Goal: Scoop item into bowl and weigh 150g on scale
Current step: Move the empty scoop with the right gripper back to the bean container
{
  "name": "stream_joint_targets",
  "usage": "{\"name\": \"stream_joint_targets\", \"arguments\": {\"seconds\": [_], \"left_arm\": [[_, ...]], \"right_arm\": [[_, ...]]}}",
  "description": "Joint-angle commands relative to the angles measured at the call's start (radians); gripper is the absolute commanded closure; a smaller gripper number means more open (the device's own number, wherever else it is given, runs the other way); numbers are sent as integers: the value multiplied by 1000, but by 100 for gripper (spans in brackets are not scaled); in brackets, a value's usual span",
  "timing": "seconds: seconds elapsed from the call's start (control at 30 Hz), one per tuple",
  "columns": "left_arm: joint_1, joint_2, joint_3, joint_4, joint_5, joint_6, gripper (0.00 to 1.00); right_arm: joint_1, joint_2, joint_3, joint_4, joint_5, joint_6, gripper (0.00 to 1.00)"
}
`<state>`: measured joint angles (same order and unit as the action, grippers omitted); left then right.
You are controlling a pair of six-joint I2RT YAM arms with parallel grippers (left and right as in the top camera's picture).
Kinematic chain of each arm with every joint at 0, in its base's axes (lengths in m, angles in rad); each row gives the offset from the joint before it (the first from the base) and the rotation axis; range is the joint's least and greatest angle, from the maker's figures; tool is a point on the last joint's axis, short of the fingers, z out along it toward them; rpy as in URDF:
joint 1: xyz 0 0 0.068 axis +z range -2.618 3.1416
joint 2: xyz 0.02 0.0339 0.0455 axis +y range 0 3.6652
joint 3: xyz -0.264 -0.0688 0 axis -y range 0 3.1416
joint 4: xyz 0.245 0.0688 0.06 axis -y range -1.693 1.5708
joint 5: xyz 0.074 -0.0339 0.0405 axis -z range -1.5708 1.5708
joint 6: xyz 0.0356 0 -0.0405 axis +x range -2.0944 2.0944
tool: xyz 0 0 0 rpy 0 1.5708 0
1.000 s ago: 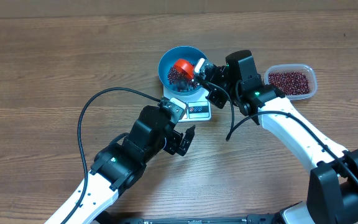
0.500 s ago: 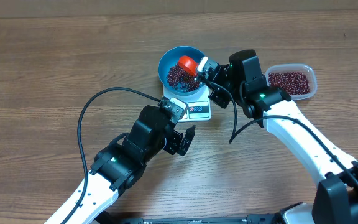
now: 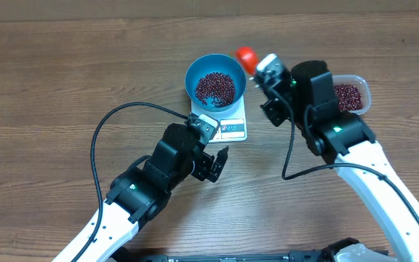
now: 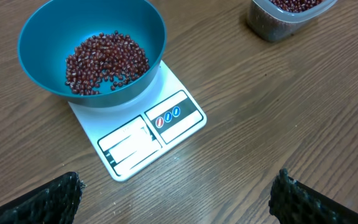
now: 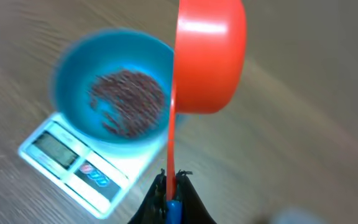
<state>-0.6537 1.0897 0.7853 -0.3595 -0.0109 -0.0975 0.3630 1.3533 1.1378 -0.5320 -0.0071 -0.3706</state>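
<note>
1. Seen from overhead above the brown wooden table, the right gripper is clamped on the handle of an orange-red scoop. It holds the scoop just outside the rim of the blue bowl. The bowl sits on the white scale with maroon beans heaped inside. A clear tub with more of them stands off to the right.
2. From the left wrist, the left gripper is spread wide and holds nothing. Its black fingers sit at the two lower corners, short of the scale's display edge.
3. From the right wrist, the tightly closed jaws pinch the scoop's thin handle. The cup is turned on its side beside the bowl, and the view is blurred.
</note>
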Motion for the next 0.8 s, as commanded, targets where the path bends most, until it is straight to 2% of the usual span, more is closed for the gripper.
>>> {"name": "stream_joint_targets", "arguments": {"seconds": [0.0,0.07,0.2,0.53,0.77], "left_arm": [[5,1,24,2,1,8,0],[5,1,24,2,0,8,0],[5,1,24,2,1,8,0],[5,1,24,2,1,8,1],[5,1,24,2,1,8,1]], "right_arm": [[-49,-24,23,-65,204,267,96],[-93,-24,23,-132,256,397,96],[-192,-24,23,-221,265,522,96],[-400,-17,-43,-296,264,527,96],[-438,-16,-95,-274,177,526,96]]}}
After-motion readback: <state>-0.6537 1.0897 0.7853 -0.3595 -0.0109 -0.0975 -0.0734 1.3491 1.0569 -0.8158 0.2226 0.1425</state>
